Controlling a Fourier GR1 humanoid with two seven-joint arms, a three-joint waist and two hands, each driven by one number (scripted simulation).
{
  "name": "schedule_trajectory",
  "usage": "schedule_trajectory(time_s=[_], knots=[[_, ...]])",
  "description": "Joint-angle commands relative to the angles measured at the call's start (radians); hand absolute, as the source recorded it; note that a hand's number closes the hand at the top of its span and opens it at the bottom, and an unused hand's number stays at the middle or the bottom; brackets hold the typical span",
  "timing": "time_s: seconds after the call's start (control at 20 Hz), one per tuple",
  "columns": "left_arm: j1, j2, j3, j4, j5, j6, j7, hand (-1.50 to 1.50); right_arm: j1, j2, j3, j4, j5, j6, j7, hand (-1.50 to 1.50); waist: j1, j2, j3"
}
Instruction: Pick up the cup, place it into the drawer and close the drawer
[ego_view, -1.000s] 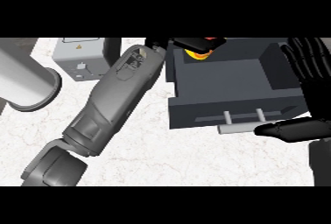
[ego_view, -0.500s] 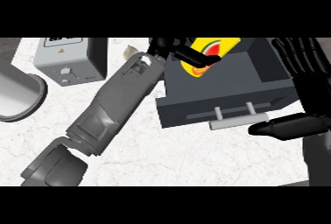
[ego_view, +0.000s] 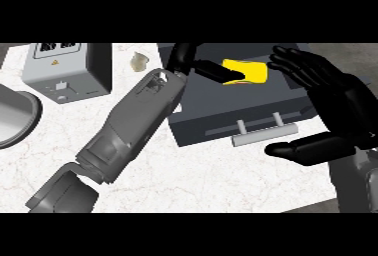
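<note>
Left forearm (ego_view: 136, 127), 9 o'clock: grey panelled shell. Right forearm (ego_view: 359, 172), 4 o'clock: grey. Left hand (ego_view: 193, 62), right hand (ego_view: 341, 97): glossy black.

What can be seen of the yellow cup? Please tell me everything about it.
The cup is bright yellow and smooth, plastic by its look. Nearly all of it shows, lying on its side: only one black finger of the left hand overlaps its left end. It is over the dark grey drawer, toward its far end; whether it touches the drawer's floor cannot be told. Nothing else touches it.
</note>
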Motion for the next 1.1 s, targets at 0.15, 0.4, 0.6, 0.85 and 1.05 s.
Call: schedule_trajectory(time_s=[0.15, 0.4, 0.6, 0.85, 1.05], knots=[[0.006, 0.000, 0.039, -0.079, 0.142, -0.024, -0.137, -1.50, -0.002, -0.021, 0.126, 0.015, -0.123, 0.202, 0.042, 1.50, 0.019, -0.006, -0.002], [0.025, 0.000, 0.037, -0.055, 0.188, 0.040, -0.188, -1.50, 0.078, -0.162, 0.220, -0.032, -0.012, 0.326, 0.113, 1.50, 0.050, -0.026, -0.001], [0.010, 0.000, 0.042, -0.028, 0.208, 0.054, -0.207, -1.50, 0.092, -0.207, 0.237, -0.021, 0.140, 0.299, 0.137, -1.50, 0.107, -0.032, -0.001], [0.026, 0.000, 0.064, -0.030, 0.237, 0.028, -0.240, -1.50, 0.143, -0.190, 0.321, 0.049, 0.468, 0.183, -0.005, -1.50, 0.160, -0.035, 0.000], [0.064, 0.000, 0.082, -0.077, 0.242, 0.014, -0.256, -1.50, 0.140, -0.146, 0.375, 0.236, 0.615, 0.068, -0.071, -1.50, 0.215, -0.045, 0.000]])
